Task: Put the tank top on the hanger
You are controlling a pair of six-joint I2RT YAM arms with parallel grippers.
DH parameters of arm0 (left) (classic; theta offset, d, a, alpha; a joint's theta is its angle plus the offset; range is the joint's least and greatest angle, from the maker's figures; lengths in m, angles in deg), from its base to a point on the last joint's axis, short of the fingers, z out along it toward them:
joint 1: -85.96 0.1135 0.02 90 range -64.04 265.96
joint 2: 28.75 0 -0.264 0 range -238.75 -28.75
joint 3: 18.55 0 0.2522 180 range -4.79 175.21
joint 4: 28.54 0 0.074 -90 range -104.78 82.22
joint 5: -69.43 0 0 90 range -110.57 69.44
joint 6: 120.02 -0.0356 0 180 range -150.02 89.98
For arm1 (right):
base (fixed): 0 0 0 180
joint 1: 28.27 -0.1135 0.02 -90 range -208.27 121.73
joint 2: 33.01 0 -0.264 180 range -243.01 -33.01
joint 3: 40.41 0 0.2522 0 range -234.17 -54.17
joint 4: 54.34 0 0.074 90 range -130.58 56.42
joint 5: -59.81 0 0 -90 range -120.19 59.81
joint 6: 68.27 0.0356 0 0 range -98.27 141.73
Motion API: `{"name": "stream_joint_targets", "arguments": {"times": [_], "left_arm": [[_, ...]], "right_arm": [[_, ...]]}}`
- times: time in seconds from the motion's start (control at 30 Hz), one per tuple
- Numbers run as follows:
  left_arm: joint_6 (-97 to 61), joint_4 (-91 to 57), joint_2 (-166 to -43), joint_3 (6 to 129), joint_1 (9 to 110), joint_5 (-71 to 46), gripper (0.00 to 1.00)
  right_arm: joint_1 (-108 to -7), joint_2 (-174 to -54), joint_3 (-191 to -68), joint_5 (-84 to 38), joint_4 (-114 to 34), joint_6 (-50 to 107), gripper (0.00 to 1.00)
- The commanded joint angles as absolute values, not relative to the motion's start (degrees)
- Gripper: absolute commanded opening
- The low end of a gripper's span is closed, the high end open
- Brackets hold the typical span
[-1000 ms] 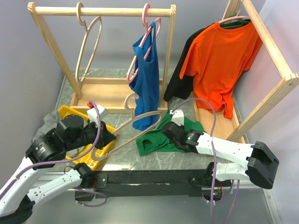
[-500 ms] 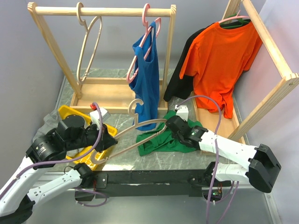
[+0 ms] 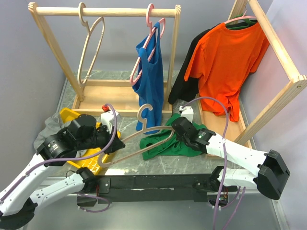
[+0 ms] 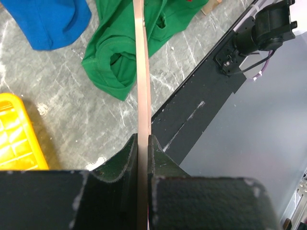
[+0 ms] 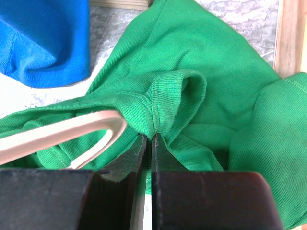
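The green tank top (image 3: 165,146) lies crumpled on the table in front of the blue top, also in the right wrist view (image 5: 216,96) and the left wrist view (image 4: 120,52). My left gripper (image 3: 112,143) is shut on the lower end of the beige hanger (image 3: 144,139), which it holds tilted above the table, hook up; the bar runs between the jaws (image 4: 142,96). My right gripper (image 3: 178,132) is shut on a ribbed hem fold of the tank top (image 5: 165,103). The hanger's far shoulder end (image 5: 103,125) sits right beside that fold.
A blue tank top (image 3: 149,81) hangs on a pink hanger (image 3: 153,33) from the wooden rack (image 3: 110,11). Another beige hanger (image 3: 91,45) hangs at its left. An orange shirt (image 3: 225,62) hangs on the right rack. A yellow bin (image 3: 86,160) and grey cloth (image 3: 48,127) are at left.
My left arm has moved the hanger only slightly, and its far end is still at the tank top. My right gripper has lifted the green hem slightly towards the hanger end.
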State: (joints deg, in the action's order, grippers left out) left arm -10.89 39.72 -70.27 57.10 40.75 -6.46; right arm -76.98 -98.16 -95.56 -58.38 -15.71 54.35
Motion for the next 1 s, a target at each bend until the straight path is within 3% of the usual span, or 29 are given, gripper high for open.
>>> {"name": "stream_joint_targets", "arguments": {"times": [0.0, 0.57, 0.97], "left_arm": [[-11.83, 34.09, -71.47, 55.95, 40.61, -5.54, 0.01], [-7.53, 15.38, -74.72, 51.21, 33.93, -9.14, 0.01], [-1.72, -3.69, -69.89, 38.03, 27.77, -19.69, 0.01]], "right_arm": [[-76.44, -96.47, -99.96, -58.14, -17.46, 52.76, 0.0], [-75.65, -94.71, -108.13, -56.21, -15.35, 48.28, 0.0], [-75.56, -92.78, -112.88, -52.0, -12.01, 46.69, 0.0]]}}
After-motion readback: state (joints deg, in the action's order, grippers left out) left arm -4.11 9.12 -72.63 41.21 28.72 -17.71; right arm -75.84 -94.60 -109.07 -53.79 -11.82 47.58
